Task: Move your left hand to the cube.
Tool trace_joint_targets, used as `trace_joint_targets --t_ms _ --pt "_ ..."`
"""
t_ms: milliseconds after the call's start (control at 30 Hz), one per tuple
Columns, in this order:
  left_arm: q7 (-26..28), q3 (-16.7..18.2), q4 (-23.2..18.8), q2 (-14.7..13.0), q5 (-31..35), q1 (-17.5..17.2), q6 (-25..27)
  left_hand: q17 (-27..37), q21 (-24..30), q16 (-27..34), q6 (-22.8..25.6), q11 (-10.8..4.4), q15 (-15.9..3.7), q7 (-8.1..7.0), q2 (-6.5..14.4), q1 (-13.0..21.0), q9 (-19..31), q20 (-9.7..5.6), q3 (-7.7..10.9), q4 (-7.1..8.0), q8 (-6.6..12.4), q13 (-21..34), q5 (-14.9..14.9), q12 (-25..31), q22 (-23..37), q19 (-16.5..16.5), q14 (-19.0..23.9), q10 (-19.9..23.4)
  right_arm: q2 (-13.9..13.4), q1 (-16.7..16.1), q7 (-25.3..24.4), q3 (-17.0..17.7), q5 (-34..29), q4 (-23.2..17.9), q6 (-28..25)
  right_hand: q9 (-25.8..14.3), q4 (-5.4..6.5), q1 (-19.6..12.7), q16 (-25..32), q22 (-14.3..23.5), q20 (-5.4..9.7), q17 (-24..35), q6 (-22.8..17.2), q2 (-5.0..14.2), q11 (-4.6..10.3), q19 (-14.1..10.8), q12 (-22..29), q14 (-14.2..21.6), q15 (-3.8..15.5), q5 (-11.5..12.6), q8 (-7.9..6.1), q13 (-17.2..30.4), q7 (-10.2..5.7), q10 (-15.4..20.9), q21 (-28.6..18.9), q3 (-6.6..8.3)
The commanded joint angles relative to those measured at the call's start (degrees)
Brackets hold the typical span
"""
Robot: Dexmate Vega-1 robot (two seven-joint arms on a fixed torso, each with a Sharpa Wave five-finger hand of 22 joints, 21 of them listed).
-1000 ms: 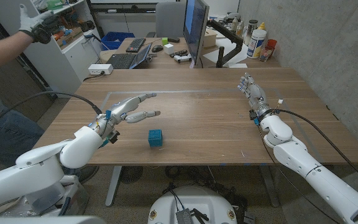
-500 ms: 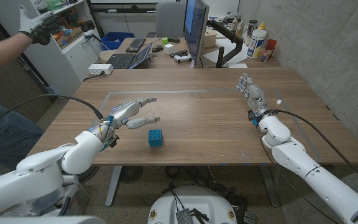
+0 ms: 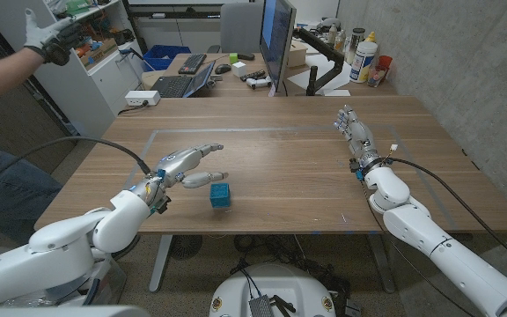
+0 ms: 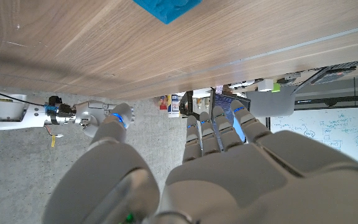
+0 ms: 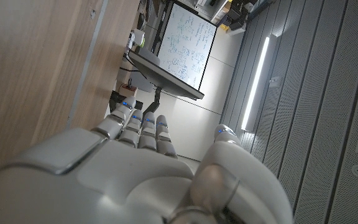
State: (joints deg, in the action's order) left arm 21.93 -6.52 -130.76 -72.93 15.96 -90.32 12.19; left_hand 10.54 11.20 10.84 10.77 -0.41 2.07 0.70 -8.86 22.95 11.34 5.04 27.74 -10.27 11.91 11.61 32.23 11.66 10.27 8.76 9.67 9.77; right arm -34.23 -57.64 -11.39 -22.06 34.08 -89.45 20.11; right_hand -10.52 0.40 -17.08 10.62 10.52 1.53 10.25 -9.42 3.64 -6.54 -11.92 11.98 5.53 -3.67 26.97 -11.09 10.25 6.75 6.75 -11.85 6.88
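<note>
The left hand (image 3: 186,166) reaches out over the wooden table (image 3: 289,150) with fingers extended and apart, grasping nothing. The blue cube (image 3: 220,195) sits on the table just beside the thumb tip, toward the table's near edge, not visibly touched. Well apart on the far side, the right hand (image 3: 356,134) stands empty with its fingers straight.

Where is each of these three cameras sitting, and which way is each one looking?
Head view: from the robot's head, down over the wooden table; both arms, left hand, right hand, blue cube.
Left wrist view: along the left hand's palm, turned over; cube and right hand show, shared with the head view.
Right wrist view: along the right hand's palm, toward the table edge and a whiteboard.
</note>
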Motion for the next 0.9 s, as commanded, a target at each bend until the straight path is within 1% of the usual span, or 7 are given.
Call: trace_joint_targets --t_ms 33,233,467,733,900 --pt "0.7 -5.3 0.1 -1.9 -0.2 4.0 1.5 0.2 0.2 0.4 0.8 0.0 0.5 -0.28 -0.1 0.7 0.1 0.49 0.27 0.06 0.66 0.1 0.3 0.3 0.2 0.2 0.3 0.1 -0.4 -0.6 -0.8 -0.7 0.0 -0.5 0.8 -0.2 -0.15 0.2 0.0 0.1 -0.22 0.2 -0.2 0.39 -0.16 -0.3 -0.2 0.5 0.03 0.5 -0.15 0.2 -0.1 0.1 0.0 -0.33" --pt "0.3 -8.6 -0.1 -2.7 0.4 7.2 2.8 0.2 0.2 0.4 1.1 0.1 0.59 -0.32 -0.2 1.1 0.1 0.47 0.28 0.11 0.76 0.1 0.3 0.4 0.2 0.1 0.3 0.3 -0.6 -0.8 -1.1 -1.0 0.0 -0.6 1.3 -0.2 -0.2 0.2 0.0 0.2 -0.23 0.2 -0.3 0.46 -0.25 -0.3 -0.1 0.6 0.05 0.5 -0.17 0.2 -0.13 0.3 0.0 -0.37" --pt "-0.9 -13.3 -0.2 -2.6 1.5 11.4 3.6 0.2 0.2 0.4 1.4 0.01 0.58 -0.37 -0.3 1.4 0.1 0.49 0.27 0.16 0.85 0.1 0.4 0.4 0.3 0.1 0.4 0.3 -0.9 -1.2 -1.5 -1.1 0.4 -0.7 2.1 -0.2 -0.24 0.2 0.1 0.2 -0.24 0.2 -0.3 0.43 -0.24 -0.3 -0.1 0.7 0.0 0.6 -0.18 0.2 -0.12 0.4 0.0 -0.46" --pt "-1.0 -16.7 -0.3 -2.6 1.7 14.1 4.0 0.3 0.3 0.4 1.5 -0.04 0.6 -0.46 -0.3 1.7 0.1 0.59 0.27 0.2 0.84 0.2 0.4 0.4 0.3 0.1 0.4 0.2 -1.5 -1.7 -2.1 -1.0 0.6 -1.2 2.6 -0.2 -0.27 0.2 0.1 0.2 -0.25 0.2 -0.4 0.44 -0.22 -0.3 -0.1 0.7 0.0 0.6 -0.18 0.2 -0.11 0.4 0.0 -0.54" --pt "-0.8 -18.3 -0.4 -2.7 1.9 15.1 3.9 0.3 0.3 0.4 1.5 -0.05 0.54 -0.43 -0.4 1.9 0.1 0.6 0.26 0.23 0.83 0.2 0.4 0.4 0.3 0.1 0.3 0.2 -2.0 -2.1 -2.8 -1.0 0.5 -2.0 2.5 -0.2 -0.28 0.2 0.1 0.2 -0.21 0.2 -0.4 0.5 -0.22 -0.3 0.0 0.7 0.04 0.6 -0.18 0.2 -0.15 0.6 0.0 -0.59"
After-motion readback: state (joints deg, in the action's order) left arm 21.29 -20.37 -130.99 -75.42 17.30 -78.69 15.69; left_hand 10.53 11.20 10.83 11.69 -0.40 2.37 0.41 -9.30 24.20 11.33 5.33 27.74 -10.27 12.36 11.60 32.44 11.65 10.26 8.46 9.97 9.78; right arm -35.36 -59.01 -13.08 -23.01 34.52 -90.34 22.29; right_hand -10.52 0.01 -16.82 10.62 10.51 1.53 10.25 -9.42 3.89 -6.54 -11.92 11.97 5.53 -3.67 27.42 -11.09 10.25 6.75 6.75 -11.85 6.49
